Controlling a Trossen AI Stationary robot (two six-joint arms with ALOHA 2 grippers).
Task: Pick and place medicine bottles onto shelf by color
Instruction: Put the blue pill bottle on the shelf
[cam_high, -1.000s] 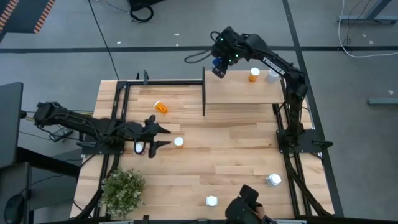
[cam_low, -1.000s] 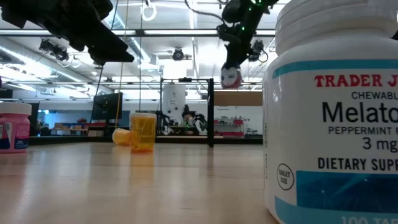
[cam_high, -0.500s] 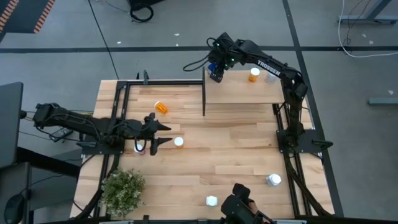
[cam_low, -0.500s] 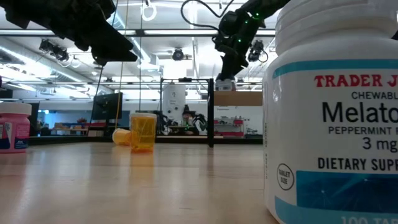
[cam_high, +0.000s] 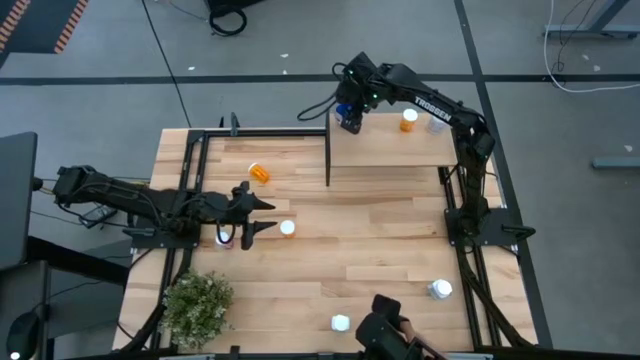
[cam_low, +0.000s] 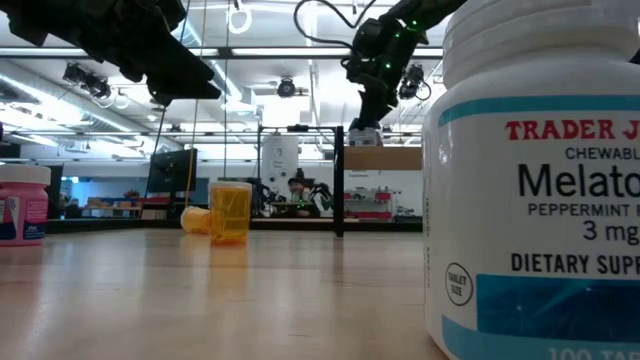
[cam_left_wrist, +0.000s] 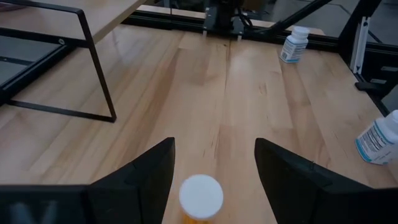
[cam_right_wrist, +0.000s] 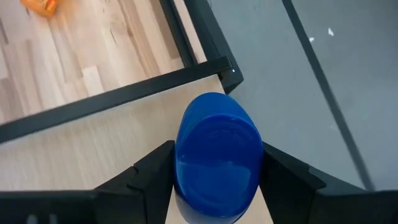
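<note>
The right gripper (cam_right_wrist: 214, 171), pinching the upright blue bottle (cam_right_wrist: 217, 155), hangs directly over the shelf's (cam_high: 390, 152) far-left corner; the left gripper (cam_left_wrist: 214, 165) is spread.

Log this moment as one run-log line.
right gripper: shut on blue bottle, over shelf corner | left gripper: open, short of orange bottle

The right tool (cam_high: 348, 120) has carried the blue bottle (cam_right_wrist: 217, 155) down to the shelf's (cam_high: 390, 152) far-left corner.
</note>
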